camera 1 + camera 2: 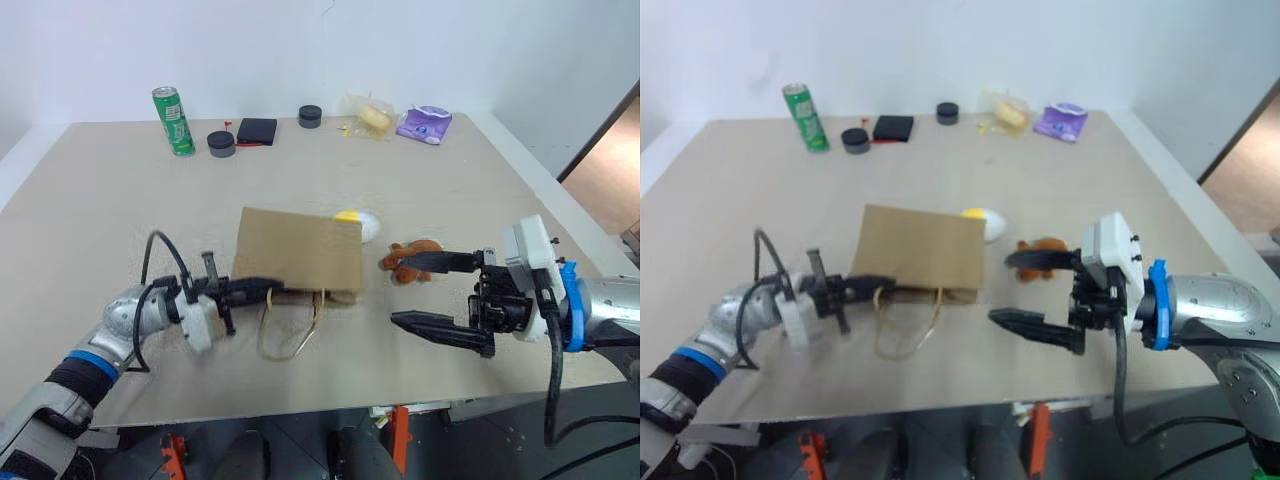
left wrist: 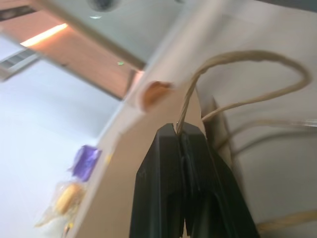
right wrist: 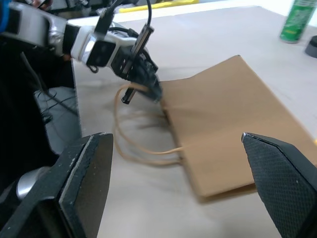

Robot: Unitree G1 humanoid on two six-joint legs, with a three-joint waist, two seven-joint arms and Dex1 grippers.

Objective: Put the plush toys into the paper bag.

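while the paper bag (image 1: 300,252) lies flat on the worktop (image 1: 480,200) with its mouth toward the near edge, the left claw (image 1: 268,291) is closed tight on one of the bag's cord handles (image 2: 247,64) at the mouth, at the bag's near left corner. the second cord loop (image 1: 290,335) lies loose on the worktop in front of the bag. the right claw (image 1: 425,292) is wide, with nothing between its two fingers, and it hangs just right of the bag. the brown plush toy (image 1: 408,262) sits on the worktop right of the bag, behind the upper finger of the right claw. the yellow and white egg toy (image 1: 359,223) lies just behind the bag's far right corner. a green can (image 1: 174,121) stands at the far side.
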